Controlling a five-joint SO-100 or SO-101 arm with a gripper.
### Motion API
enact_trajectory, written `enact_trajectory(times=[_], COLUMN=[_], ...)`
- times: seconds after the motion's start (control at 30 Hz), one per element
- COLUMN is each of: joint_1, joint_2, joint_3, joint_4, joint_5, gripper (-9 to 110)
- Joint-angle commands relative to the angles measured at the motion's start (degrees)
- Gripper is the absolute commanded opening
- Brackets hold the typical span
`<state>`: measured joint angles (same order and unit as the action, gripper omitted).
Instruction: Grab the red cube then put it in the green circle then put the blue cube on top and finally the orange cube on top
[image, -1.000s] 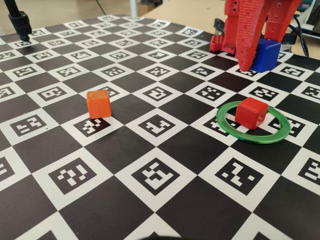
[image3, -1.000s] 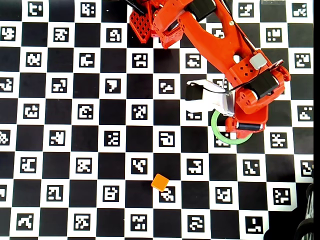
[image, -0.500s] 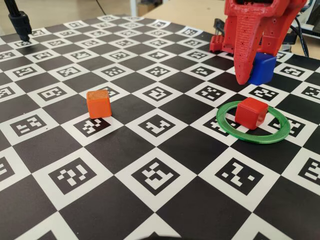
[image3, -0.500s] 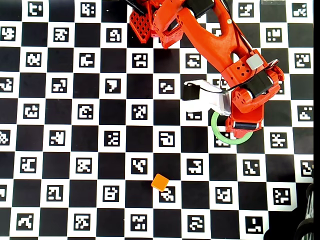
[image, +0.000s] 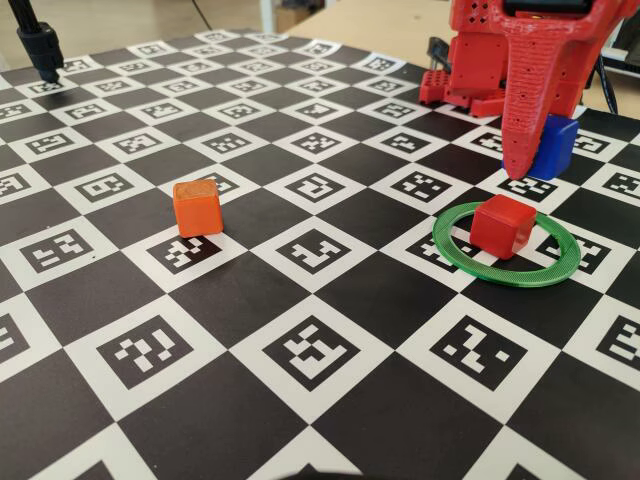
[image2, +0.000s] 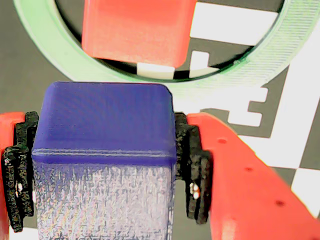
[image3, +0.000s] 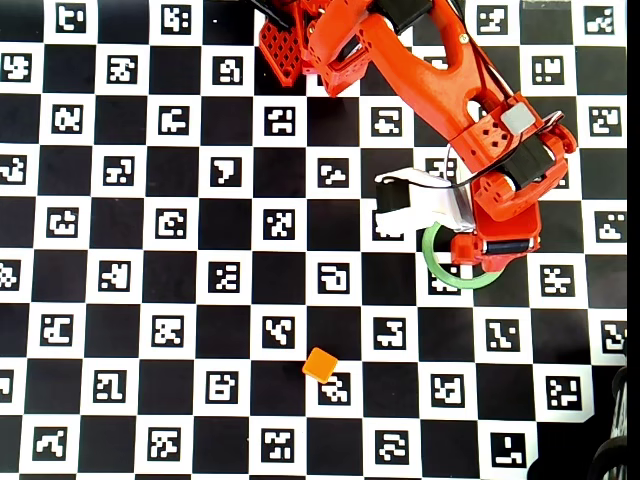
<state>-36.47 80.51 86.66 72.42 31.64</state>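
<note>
Orange cube (image: 197, 207), alone on the checkered board (image: 300, 280) at near left in the fixed view, well apart from the rest. Red cube (image: 502, 225) inside the green ring (image: 505, 262) at right, resting flat on the board. Blue cube (image2: 105, 150) just beyond the ring, clamped between the black pads (image2: 194, 170) of the red gripper (image2: 107, 170), fingers closed against both its sides in the wrist view.
</note>
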Motion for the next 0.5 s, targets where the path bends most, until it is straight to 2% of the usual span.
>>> enact_trajectory(times=[0.0, 0.47], joint_1=[-0.9, 0.1], joint_2=[5.5, 8.0], joint_3=[-1.3, 2.6], joint_4=[-0.6, -1.3], joint_5=[-0.4, -1.4], gripper=[3, 3])
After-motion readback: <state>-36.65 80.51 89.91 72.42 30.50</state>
